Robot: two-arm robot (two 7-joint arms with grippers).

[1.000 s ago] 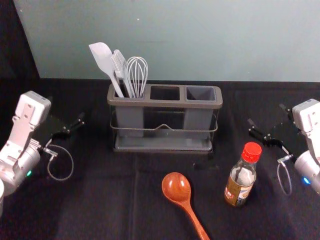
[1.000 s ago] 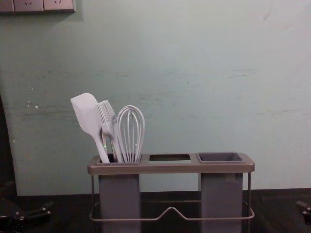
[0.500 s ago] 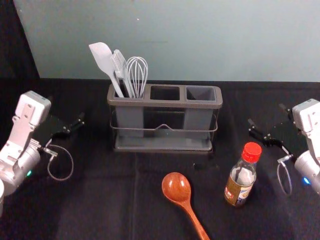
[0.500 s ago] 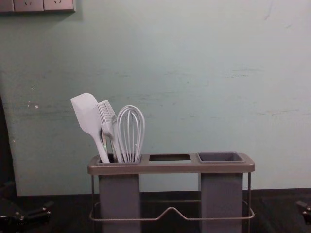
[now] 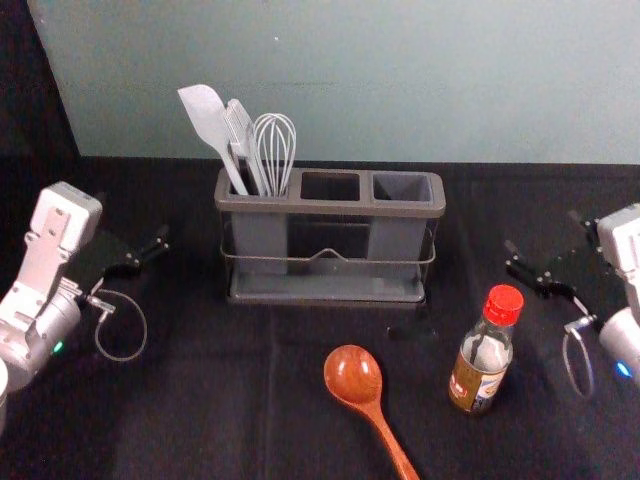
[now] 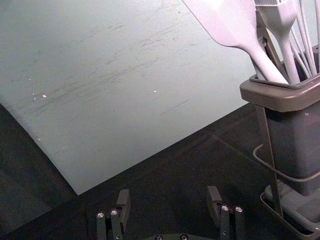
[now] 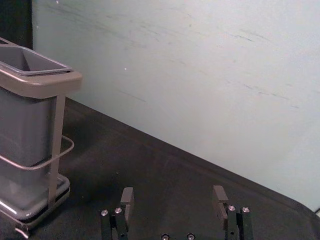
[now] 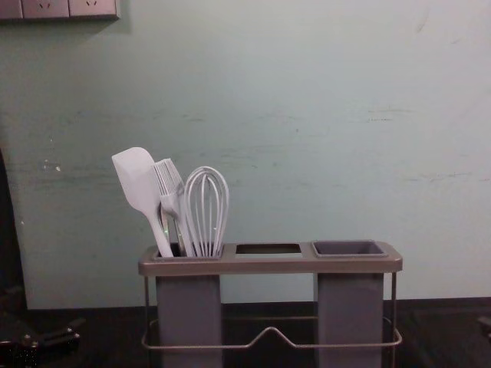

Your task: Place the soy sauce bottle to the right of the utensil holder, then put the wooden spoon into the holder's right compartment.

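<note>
"Head view, quick pls: where's the soy btl (image 5: 481,365)?"

"Upright on the black cloth (image 5: 180,430), front-right of the utensil holder (image 5: 330,209), well short of a proper spot beside it. I'd call it step 1: btl first, spoon (image 5: 352,374) after. Spoon's lying flat, bowl twd the holder, also untouched."

"Best way to do the btl?"

"R arm's job, I'd say. Its gripper (image 5: 541,231) is out past the btl, on the right, so bring it back twd the robot & low, fingers either side of the body, under the red cap (image 5: 503,304). Line up b4 squeezing, or one finger may tip it. Firm but gentle: glass-looking, prob. slick. Lift a touch, keep it vertical, move fwd, set down just off the holder's right end. Leave a gap so the frame isn't knocked & the right compartment (image 5: 401,187) stays reachable for the spoon. Let go only once the base is flat."

"R gripper state rn?"

"Per R wrist view, fingers wide apart, nothing btwn them, touching neither btl nor holder. Plenty of spread for the btl, I'd guess."

"& L gripper (image 6: 169,194)?"

"Parked left of the holder, fingers apart too, empty."
</note>
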